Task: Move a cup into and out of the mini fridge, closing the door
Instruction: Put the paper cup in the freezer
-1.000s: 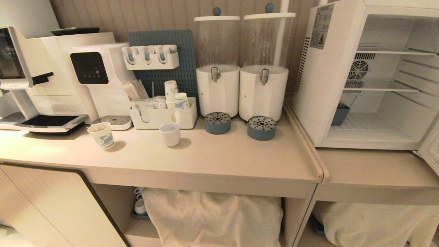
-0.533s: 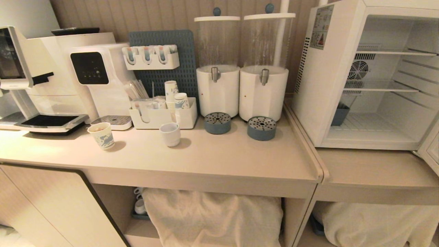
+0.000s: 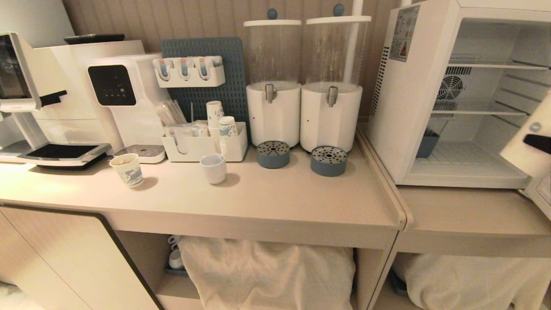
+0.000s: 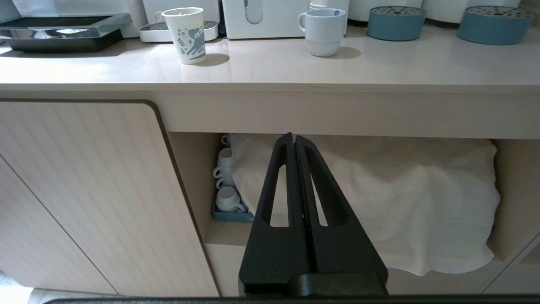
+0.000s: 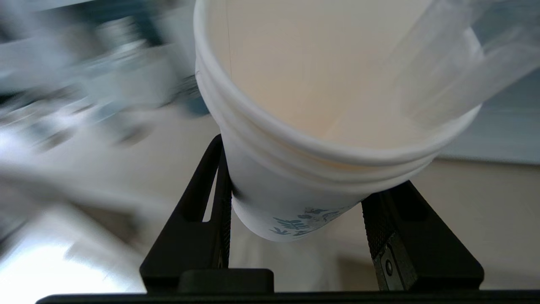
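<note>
The cup (image 5: 295, 169), a tall white paper cup with a blue print and several nested rims, is held between the 2 black fingers of the right gripper (image 5: 295, 198), which are pinched against its sides just below the rims. In the head view the same cup (image 3: 527, 142) is seen tilted at the right edge of the picture, in front of the open mini fridge (image 3: 413, 86) and level with the lower part of its cavity; whether it is touching anything there cannot be told. The mini fridge is placed on the lower counter (image 3: 465, 211), with its wire shelves, fan and warning sticker on show. Only a corner of the door (image 3: 543, 193) is visible, swung open at the right edge. The left gripper (image 4: 295, 143) is parked low before the cabinet front, below the counter (image 4: 270, 67), its fingers pressed together with nothing between them. Near the front edge of that counter are set a shorter paper cup (image 3: 127, 169) with a blue pattern, toward the left, and a plain white mug (image 3: 214, 168), nearer the middle, the 2 well apart. Along the back edge 2 drink dispensers (image 3: 301, 82) are lined up side by side.
</note>
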Motion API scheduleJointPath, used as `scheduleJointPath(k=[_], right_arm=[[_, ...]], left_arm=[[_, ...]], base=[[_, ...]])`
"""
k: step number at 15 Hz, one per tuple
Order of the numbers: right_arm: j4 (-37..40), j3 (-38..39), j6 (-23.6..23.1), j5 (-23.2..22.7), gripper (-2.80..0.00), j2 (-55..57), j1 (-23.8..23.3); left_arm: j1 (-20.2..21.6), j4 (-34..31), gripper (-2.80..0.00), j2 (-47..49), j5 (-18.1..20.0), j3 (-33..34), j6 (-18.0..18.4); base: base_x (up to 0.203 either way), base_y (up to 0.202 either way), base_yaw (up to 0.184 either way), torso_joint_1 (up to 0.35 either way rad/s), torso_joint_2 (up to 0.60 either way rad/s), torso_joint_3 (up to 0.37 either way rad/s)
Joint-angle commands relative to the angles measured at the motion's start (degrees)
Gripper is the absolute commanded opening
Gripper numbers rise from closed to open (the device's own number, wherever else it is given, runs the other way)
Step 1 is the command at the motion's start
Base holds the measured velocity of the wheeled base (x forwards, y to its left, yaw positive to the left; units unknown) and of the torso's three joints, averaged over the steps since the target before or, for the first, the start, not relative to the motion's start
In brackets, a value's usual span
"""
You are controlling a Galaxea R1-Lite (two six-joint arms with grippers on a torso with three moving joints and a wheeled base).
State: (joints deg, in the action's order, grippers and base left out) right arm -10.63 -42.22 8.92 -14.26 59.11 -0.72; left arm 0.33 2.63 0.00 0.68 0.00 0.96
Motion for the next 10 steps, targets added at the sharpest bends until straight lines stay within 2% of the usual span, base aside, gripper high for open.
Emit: scheduleJointPath(k=[1,3,5,7,10], right_arm=[[-15.97,-0.61,-0.39,13.48,-2.8,18.91,3.35],[-28.08,-0.47,-2.23,20.48,-2.8,27.27,4.88],[-38.06,0.36,-4.38,24.47,-2.8,33.76,5.4],[-46.04,1.61,-5.53,29.44,-2.8,38.88,4.04],[-52.56,5.52,-7.91,30.76,-2.8,42.14,-0.09]], left_arm=[[0.02,0.0,-2.8,0.0,0.02,1.05,0.0],[0.02,0.0,-2.8,0.0,0.02,1.05,0.0],[0.02,0.0,-2.8,0.0,0.02,1.05,0.0],[0.02,-0.08,-2.8,0.0,0.02,1.01,0.09],[0.02,-0.17,-2.8,0.0,0.11,0.97,0.44]], base=[[0.0,0.0,0.0,0.0,0.0,0.0],[0.0,0.0,0.0,0.0,0.0,0.0],[0.0,0.0,0.0,0.0,0.0,0.0],[0.0,0.0,0.0,0.0,0.0,0.0],[0.0,0.0,0.0,0.0,0.0,0.0]])
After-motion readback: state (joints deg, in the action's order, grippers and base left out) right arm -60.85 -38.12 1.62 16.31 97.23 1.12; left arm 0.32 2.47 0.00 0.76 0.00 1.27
